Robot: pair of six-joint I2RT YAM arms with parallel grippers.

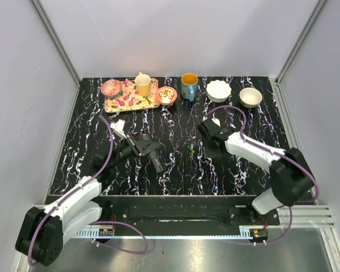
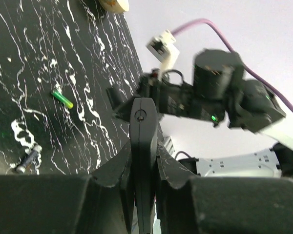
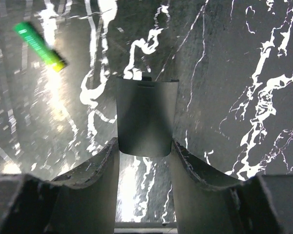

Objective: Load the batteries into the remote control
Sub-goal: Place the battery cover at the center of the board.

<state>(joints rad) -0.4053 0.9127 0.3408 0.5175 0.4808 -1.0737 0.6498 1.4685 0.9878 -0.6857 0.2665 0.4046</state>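
White walls are enclosing a black marbled table (image 1: 175, 181), viewed from above. A remote (image 1: 157, 162) is being held by the left fingers (image 1: 143, 147) left of centre, well apart from the tray (image 1: 130, 102) and cups at the back. A green battery (image 1: 190, 149) is lying on the table between the left fingers and the right fingers (image 1: 211, 146).

At the left wrist, the remote (image 2: 143, 126) is being clamped edge-on between the narrowly set left fingers (image 2: 119, 168). The green battery (image 2: 62, 99) and a darker battery (image 2: 28, 160) are lying apart on the table (image 2: 49, 48), off to the left.

At the right wrist, a dark curved cover (image 3: 146, 112) is being gripped at its near end between the right fingers (image 3: 105, 168). The green battery (image 3: 40, 45) is lying at upper left, apart from the cover.
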